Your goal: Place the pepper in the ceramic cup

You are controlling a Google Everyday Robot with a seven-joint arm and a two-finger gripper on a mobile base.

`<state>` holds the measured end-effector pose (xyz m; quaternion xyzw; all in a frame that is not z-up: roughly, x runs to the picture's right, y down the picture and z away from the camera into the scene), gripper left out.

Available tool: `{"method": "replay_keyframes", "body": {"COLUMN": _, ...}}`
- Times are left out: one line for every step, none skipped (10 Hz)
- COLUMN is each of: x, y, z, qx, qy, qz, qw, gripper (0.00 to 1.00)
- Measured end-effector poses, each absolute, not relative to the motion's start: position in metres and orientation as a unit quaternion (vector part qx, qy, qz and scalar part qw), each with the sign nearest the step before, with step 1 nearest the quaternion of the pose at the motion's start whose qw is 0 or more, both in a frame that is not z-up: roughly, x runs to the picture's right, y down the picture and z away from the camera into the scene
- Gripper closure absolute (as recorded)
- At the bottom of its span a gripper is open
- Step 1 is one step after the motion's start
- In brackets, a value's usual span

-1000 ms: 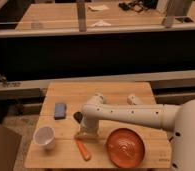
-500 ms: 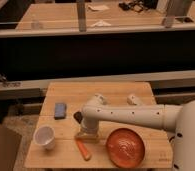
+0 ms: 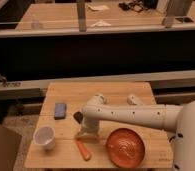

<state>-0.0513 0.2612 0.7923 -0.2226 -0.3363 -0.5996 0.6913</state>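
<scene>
Wooden table [image 3: 116,92] carries ceramic cup [image 3: 44,137], pepper [image 3: 83,149], orange plate [image 3: 125,147], blue block [image 3: 60,110]; gripper [image 3: 86,133] above it.

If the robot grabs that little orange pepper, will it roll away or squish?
The pepper lies flat on the wooden table, just below the gripper. It is long and tapered, so it would probably swing in a curve if nudged, not roll straight. It looks small, so likely light. Whether it squishes cannot be told.
</scene>
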Motion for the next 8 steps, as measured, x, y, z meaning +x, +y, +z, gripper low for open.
{"method": "replay_keyframes", "body": {"x": -0.0509, "y": 0.2609, "z": 0.7924, "qx": -0.222, "qy": -0.336, "qz": -0.599, "qw": 0.692, "gripper": 0.20}}
{"method": "replay_keyframes", "body": {"x": -0.0508, "y": 0.2611, "z": 0.7923, "qx": -0.222, "qy": -0.336, "qz": -0.600, "qw": 0.691, "gripper": 0.20}}
{"method": "replay_keyframes", "body": {"x": -0.0510, "y": 0.2613, "z": 0.7913, "qx": -0.221, "qy": -0.335, "qz": -0.602, "qw": 0.690, "gripper": 0.20}}
{"method": "replay_keyframes", "body": {"x": -0.0513, "y": 0.2619, "z": 0.7906, "qx": -0.220, "qy": -0.334, "qz": -0.604, "qw": 0.690, "gripper": 0.20}}
{"method": "replay_keyframes", "body": {"x": -0.0515, "y": 0.2626, "z": 0.7903, "qx": -0.219, "qy": -0.333, "qz": -0.605, "qw": 0.689, "gripper": 0.20}}
{"method": "replay_keyframes", "body": {"x": -0.0520, "y": 0.2629, "z": 0.7901, "qx": -0.218, "qy": -0.332, "qz": -0.606, "qw": 0.689, "gripper": 0.20}}
{"method": "replay_keyframes", "body": {"x": -0.0519, "y": 0.2630, "z": 0.7902, "qx": -0.218, "qy": -0.332, "qz": -0.606, "qw": 0.689, "gripper": 0.20}}
{"method": "replay_keyframes", "body": {"x": -0.0520, "y": 0.2628, "z": 0.7899, "qx": -0.217, "qy": -0.332, "qz": -0.607, "qw": 0.689, "gripper": 0.20}}
